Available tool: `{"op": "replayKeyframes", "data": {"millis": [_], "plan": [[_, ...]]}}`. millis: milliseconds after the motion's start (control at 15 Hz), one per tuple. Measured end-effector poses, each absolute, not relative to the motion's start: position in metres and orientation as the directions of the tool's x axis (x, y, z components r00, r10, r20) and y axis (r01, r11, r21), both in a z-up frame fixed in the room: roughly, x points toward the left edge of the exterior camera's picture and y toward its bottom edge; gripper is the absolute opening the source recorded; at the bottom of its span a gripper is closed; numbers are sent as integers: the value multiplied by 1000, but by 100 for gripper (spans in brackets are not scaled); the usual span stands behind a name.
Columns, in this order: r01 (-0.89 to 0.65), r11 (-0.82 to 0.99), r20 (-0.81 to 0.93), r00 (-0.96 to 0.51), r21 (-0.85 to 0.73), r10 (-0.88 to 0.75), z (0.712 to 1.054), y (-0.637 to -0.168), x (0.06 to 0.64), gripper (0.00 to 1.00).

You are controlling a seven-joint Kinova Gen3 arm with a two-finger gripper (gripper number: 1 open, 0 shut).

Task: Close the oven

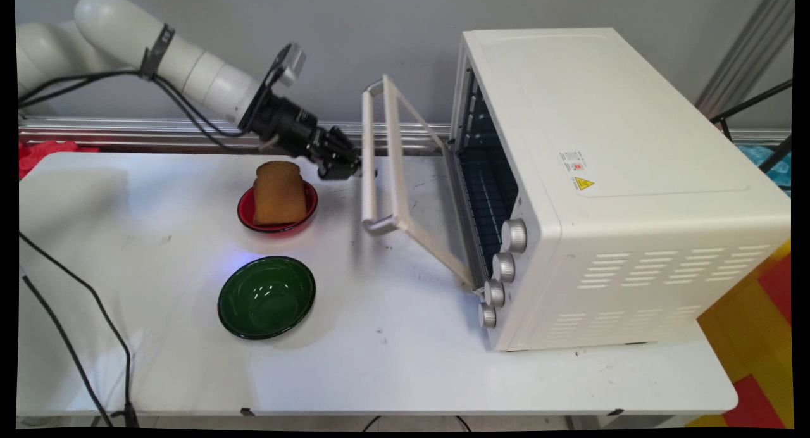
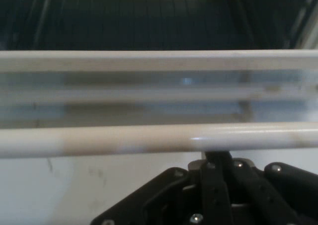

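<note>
Gripper is seen pressed up against the white handle bar of the half-lowered oven door; its claw is together. The white toaster oven is set on the white table, its rack visible inside. Bread is stood in a red bowl just beside the gripper, a green bowl nearer the camera.

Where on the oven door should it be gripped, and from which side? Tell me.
Probably the handle bar, mid-length, from the side facing away from the oven, where the gripper is. The bar stands off the half-open, tilted door on end posts, leaving a gap behind it.
</note>
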State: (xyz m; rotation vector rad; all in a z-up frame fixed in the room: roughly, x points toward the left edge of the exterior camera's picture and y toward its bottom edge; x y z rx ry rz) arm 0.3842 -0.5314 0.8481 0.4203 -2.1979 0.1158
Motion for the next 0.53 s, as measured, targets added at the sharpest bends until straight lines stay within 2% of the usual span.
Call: {"op": "replayKeyframes", "data": {"millis": [533], "plan": [[-317, 947, 856, -473, 56, -209, 891, -546, 347, 0]]}}
